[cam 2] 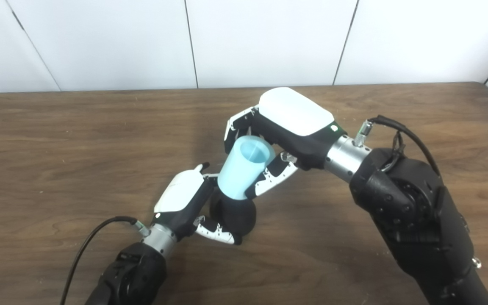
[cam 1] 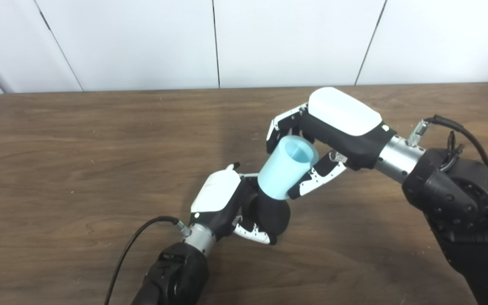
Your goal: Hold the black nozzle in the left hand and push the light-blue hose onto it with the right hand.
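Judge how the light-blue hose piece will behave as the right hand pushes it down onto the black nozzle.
The light-blue hose keeps a round open mouth under the right hand, so it is probably fairly stiff, not floppy. Its smooth, tapered wall may let it slip in the fingers. The black nozzle, held by the left hand, looks rounded, so the hose may tilt off-axis.

My own left hand covers the near side of the black nozzle, the light-blue hose seems to hide its tip, my right hand masks the hose's far wall, and both forearms are cut off at the bottom edge.
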